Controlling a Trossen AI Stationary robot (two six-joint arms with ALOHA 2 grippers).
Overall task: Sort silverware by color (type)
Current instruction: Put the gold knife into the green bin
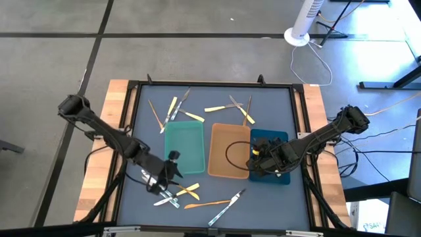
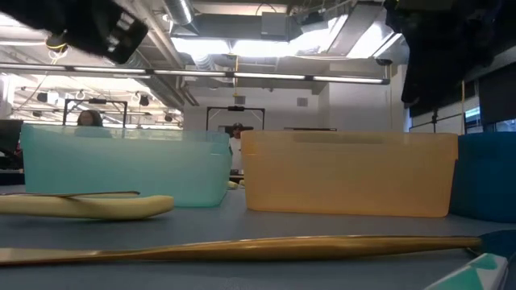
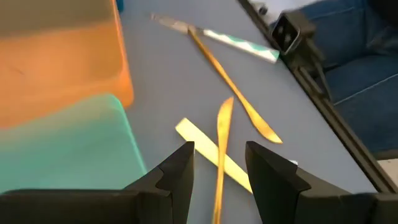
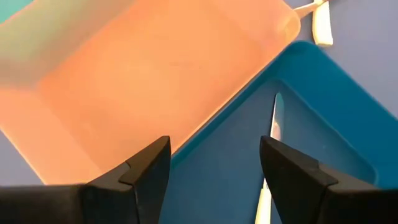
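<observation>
Three trays stand side by side mid-table: teal (image 1: 184,148), tan (image 1: 229,150) and dark blue (image 1: 270,155). Silverware lies scattered beyond the trays (image 1: 174,108), (image 1: 230,108) and in front of them (image 1: 187,191), (image 1: 227,204). My left gripper (image 1: 172,176) hovers open off the teal tray's near corner. Its fingers stand either side of a gold utensil (image 3: 221,143) that crosses a yellow handle (image 3: 208,149), above both and apart from them. My right gripper (image 1: 255,158) hangs open over the blue tray (image 4: 323,124), where a silver knife (image 4: 273,124) lies on the floor.
A longer gold knife (image 3: 233,87) and a silver piece (image 3: 217,37) lie farther along the near side, close to the black frame rail (image 3: 323,81). The tan tray (image 4: 155,81) shows nothing inside. A pale utensil (image 4: 320,25) lies beyond the trays.
</observation>
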